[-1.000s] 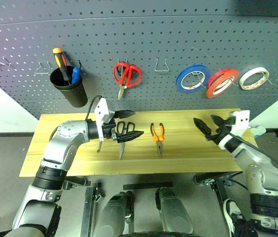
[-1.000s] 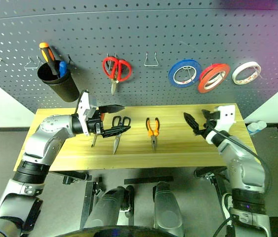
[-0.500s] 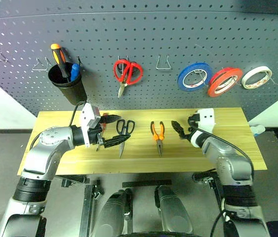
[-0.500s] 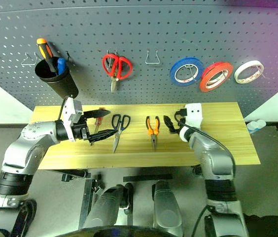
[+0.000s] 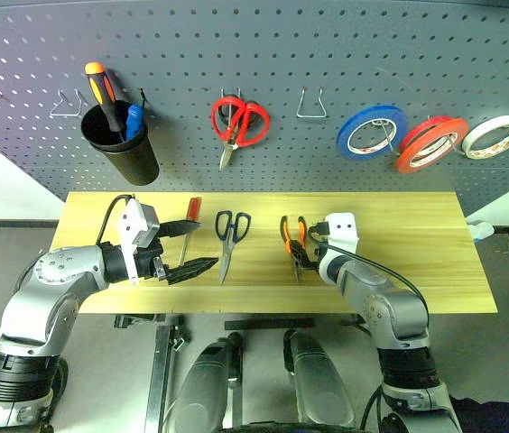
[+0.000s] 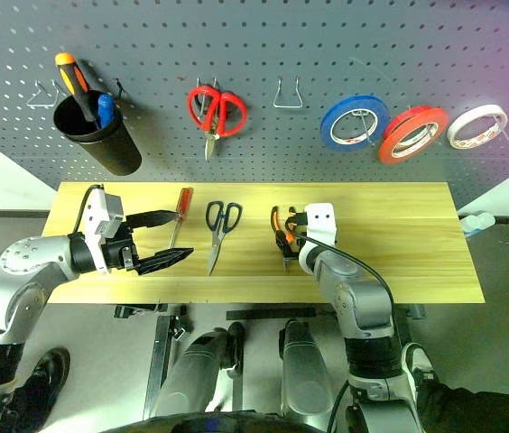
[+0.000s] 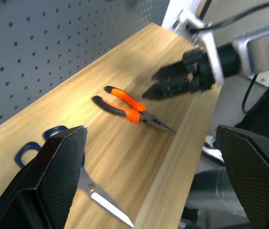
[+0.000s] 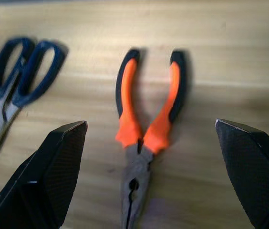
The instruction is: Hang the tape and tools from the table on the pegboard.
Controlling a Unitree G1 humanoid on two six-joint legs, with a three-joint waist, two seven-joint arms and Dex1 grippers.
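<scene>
Right wrist view looks down on the pliers (image 8: 146, 119) lying flat on the bench (image 5: 399, 234), framed between the spread fingers of the released right pincer (image 5: 296, 259). Left pincer (image 5: 189, 248) also gapes empty, with the red screwdriver (image 5: 189, 225) at its fingertips and the scissors (image 5: 229, 236) just beyond.

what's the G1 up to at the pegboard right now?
It's hanging tools from the table on the pegboard. The orange-red tape already hangs there. The pliers, the dark-handled scissors and the red-handled screwdriver lie on the wood. The right gripper is open and poised over the pliers, not gripping them. The left gripper is open and empty, by the screwdriver.
</scene>
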